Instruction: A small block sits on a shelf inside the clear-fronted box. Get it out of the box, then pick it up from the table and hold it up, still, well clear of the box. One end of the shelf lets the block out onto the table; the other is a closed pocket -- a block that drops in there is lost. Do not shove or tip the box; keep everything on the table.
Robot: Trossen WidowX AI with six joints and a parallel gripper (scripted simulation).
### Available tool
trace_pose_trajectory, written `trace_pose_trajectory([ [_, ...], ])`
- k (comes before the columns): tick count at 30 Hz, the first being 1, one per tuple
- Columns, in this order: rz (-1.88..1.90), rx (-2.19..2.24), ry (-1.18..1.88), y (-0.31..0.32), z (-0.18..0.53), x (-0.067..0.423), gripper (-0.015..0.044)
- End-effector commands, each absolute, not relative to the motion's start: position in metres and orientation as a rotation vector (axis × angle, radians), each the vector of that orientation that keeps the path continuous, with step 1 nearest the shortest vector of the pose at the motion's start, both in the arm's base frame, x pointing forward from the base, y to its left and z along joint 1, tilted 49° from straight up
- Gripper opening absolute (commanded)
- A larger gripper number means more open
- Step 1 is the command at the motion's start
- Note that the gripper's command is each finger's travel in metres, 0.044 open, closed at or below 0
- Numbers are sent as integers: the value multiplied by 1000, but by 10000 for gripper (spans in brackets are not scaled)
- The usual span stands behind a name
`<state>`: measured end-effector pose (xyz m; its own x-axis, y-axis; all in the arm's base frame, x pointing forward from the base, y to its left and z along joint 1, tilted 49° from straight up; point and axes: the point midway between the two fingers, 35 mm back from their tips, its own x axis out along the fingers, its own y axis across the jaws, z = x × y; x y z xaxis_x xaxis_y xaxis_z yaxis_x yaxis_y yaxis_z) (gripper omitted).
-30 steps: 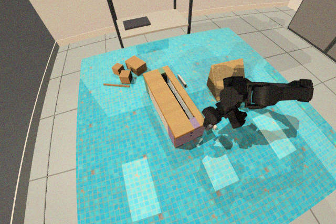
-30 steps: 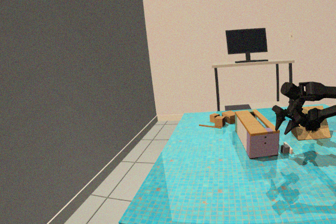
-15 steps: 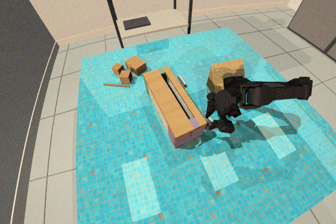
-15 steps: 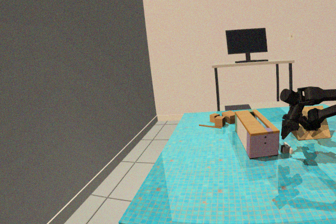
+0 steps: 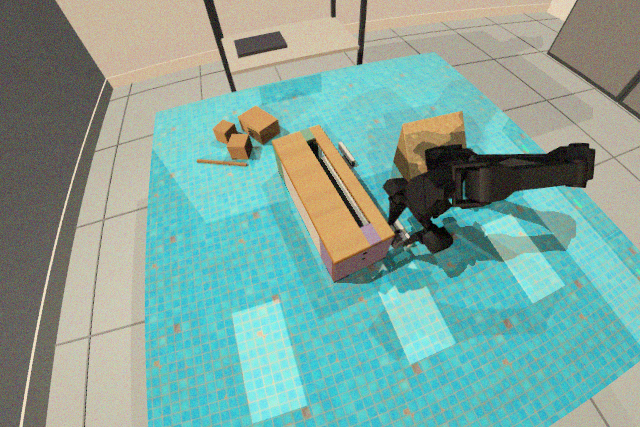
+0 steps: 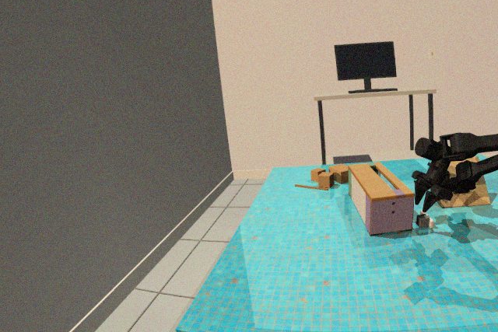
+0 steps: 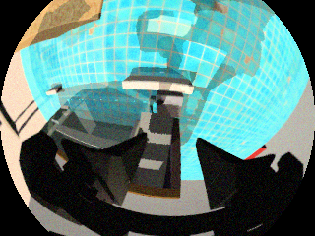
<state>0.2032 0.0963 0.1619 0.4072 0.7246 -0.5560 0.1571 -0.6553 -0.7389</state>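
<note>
Nearest the top camera lies bare blue-tiled table top [image 5: 258, 360] with pale light patches.

A small grey-and-white bar [image 6: 424, 221] is on the table in front of the box's clear front, near the lilac end wall [image 6: 389, 214], on the arm's side. In the top view this bar [image 5: 400, 236] is partly hidden under the gripper.

The gripper [image 6: 424, 196] hangs just above this bar, fingertips pointed down, not touching in the exterior view. Fingers are parted about halfway with nothing between them. In the wrist view both dark fingers frame the table, with the box's clear front [image 7: 98, 114] low at left; the block cannot be told apart there.

The box [image 5: 330, 200] is long, tan-topped with a slot along its top, and stands flat on the table. A small white bar [image 5: 346, 152] lies beside its far end.

A large tan boulder-like block [image 5: 431, 140] sits behind the arm [image 5: 516, 171], partly covered by it.

Further left are three tan cubes [image 5: 247, 133] clustered together and a thin orange stick [image 5: 222, 161] just in front of them.

Off the table, a desk [image 6: 373, 95] carries a dark monitor [image 6: 365, 61].
</note>
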Motion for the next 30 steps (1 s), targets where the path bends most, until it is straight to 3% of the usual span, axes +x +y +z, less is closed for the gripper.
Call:
trace_pose_trajectory([
  [1, 1246, -2065, -739, 99, 155, 202, 285],
  [30, 1240, -2064, -742, 132, 123, 202, 285],
])
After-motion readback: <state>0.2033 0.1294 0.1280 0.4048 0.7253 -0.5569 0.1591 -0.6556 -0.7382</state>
